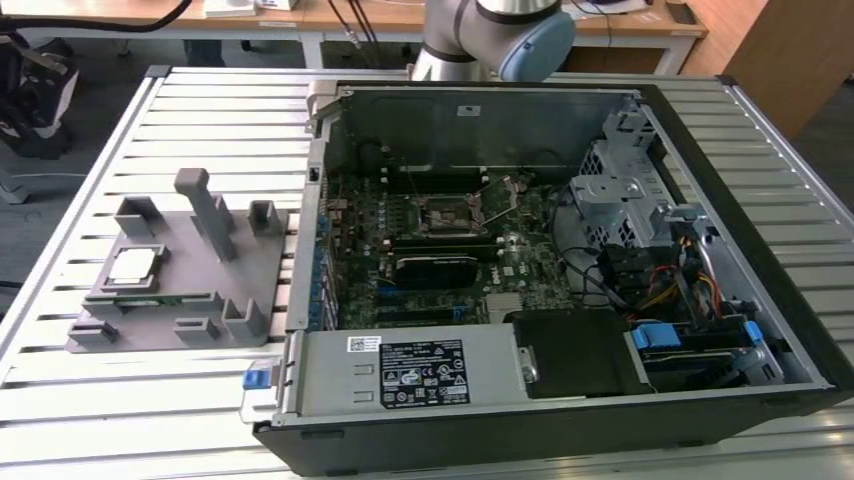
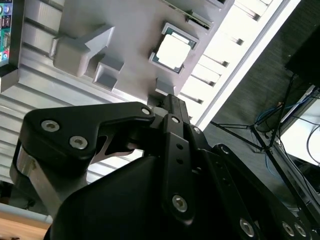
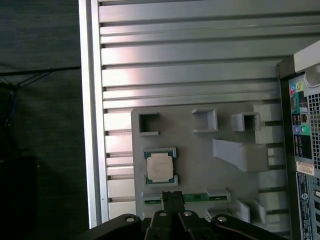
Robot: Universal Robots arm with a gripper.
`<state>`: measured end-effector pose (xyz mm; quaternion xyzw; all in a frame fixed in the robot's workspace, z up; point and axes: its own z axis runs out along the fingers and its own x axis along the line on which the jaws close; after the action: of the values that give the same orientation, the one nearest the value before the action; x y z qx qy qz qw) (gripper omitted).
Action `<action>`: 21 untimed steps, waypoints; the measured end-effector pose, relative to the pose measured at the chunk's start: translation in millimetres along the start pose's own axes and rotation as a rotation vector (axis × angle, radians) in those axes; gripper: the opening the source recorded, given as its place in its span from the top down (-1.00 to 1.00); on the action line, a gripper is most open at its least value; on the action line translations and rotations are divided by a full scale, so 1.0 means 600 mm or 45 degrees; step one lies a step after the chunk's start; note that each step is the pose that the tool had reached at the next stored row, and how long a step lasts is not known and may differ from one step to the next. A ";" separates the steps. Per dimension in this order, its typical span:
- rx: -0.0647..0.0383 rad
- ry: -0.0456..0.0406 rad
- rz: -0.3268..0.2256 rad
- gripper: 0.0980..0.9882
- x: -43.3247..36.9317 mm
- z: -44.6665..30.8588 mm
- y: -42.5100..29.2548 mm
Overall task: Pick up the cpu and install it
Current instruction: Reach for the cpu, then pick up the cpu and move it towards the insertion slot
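Desk [image 1: 200,100]: fixture [image 1: 187,290] on it, toward the exterior view's left; open computer case [image 1: 467,110] beside it, on the exterior view's right. Cpu [image 1: 134,265] lies in a fixture recess, memory stick [image 1: 147,300] just beside it. Motherboard [image 1: 521,270] lies inside the case, socket [image 1: 447,212] near its middle.

I see the cpu [image 3: 160,167] with a pale, faintly shiny metal top; the fixture [image 3: 200,150] is smooth matt grey, probably plastic; the table [image 3: 190,60] is ribbed, glossy bare metal.
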<state>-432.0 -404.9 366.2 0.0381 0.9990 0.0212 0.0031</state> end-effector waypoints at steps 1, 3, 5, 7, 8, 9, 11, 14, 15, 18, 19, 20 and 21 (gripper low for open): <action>0.000 0.000 0.000 0.98 0.006 0.000 -0.001; 0.000 0.000 0.000 0.98 0.016 0.002 -0.001; 0.000 0.000 0.000 0.98 0.023 0.004 -0.002; 0.000 0.001 0.000 0.98 0.024 0.008 -0.003; 0.000 0.001 0.000 0.98 0.024 0.010 -0.004; 0.000 0.001 0.000 0.98 0.024 0.011 -0.004; 0.000 0.001 0.000 0.98 0.024 0.015 -0.005; 0.000 0.001 0.000 0.98 0.024 0.021 -0.007; 0.000 0.002 0.000 0.98 0.024 0.023 -0.007; 0.001 0.006 0.000 0.98 0.024 0.031 -0.009; 0.001 0.008 -0.001 0.98 0.024 0.034 -0.009; 0.001 0.011 -0.002 0.98 0.024 0.037 -0.010; 0.001 0.014 -0.002 0.98 0.024 0.039 -0.011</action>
<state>-446.5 -409.2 342.4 0.0371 0.9991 0.0209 -0.0024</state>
